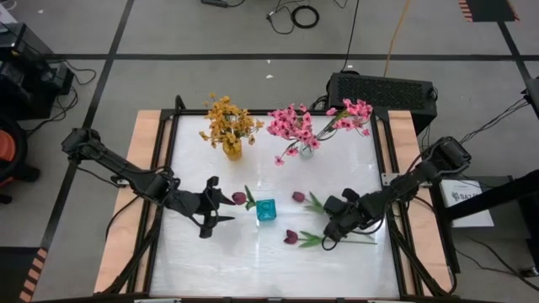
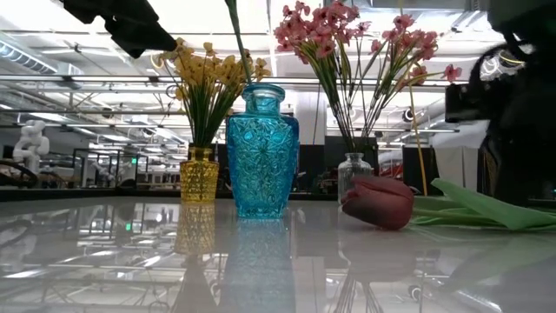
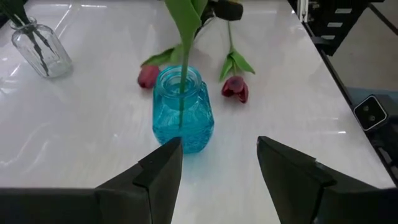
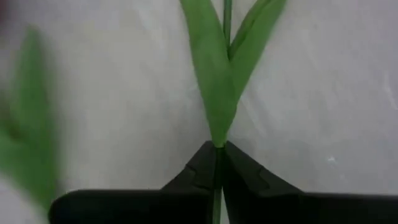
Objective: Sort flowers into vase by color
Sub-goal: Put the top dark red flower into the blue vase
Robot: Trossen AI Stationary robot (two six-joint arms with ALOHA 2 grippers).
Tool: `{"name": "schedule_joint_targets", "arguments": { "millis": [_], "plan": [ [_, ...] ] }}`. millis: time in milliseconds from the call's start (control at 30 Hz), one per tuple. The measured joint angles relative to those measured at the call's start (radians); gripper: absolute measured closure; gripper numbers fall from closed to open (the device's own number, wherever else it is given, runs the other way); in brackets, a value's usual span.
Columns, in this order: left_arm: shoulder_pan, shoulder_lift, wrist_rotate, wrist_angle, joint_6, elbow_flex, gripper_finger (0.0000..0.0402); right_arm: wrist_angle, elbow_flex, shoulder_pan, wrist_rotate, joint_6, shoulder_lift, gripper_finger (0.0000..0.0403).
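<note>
A glossy white table (image 1: 253, 261) seen from above holds three vases. At the far side, a yellow textured glass vase (image 1: 232, 150) carries the yellow blossom sprigs (image 1: 227, 119), and beside it a small clear glass vase (image 1: 306, 149) carries the pink blossom sprigs (image 1: 305, 123). Near the middle stands a turquoise cut-glass vase (image 1: 266, 210) with one dark maroon tulip bud (image 1: 240, 199) on a green stem leaning out of its mouth toward the left arm. The left gripper (image 1: 217, 210) sits just beside that vase, its fingers (image 3: 163, 168) spread apart and holding nothing. Two more maroon tulips (image 1: 298, 196) (image 1: 291, 236) lie flat on the table to the right of the turquoise vase. The right gripper (image 1: 330, 232) is low over the table, its fingers (image 4: 200, 168) pinched together on the green stem (image 4: 217, 93) of the farther lying tulip.
</note>
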Motion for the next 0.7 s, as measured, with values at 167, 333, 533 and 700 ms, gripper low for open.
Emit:
{"name": "schedule_joint_targets", "arguments": {
  "millis": [167, 333, 533, 700],
  "plan": [
    [0.0, 0.0, -0.001, -0.001, 0.0, 0.0, 0.0187, 0.023, 0.067, 0.006, -0.021, -0.072, -0.07, 0.0399],
    [-0.005, -0.001, 0.126, -0.016, -0.011, 0.0, 0.0187, 0.036, 0.159, 0.056, 0.094, -0.171, -0.184, 0.0399],
    [-0.063, -0.002, 0.199, 0.088, 0.042, 0.0, 0.0187, 0.171, 0.193, 0.174, 0.456, -0.337, -0.314, 0.04],
    [-0.079, -0.002, 0.169, 0.314, 0.172, 0.0, 0.0187, 0.63, 0.194, 0.189, 0.69, -0.705, -0.341, 0.04]
  ]
}}
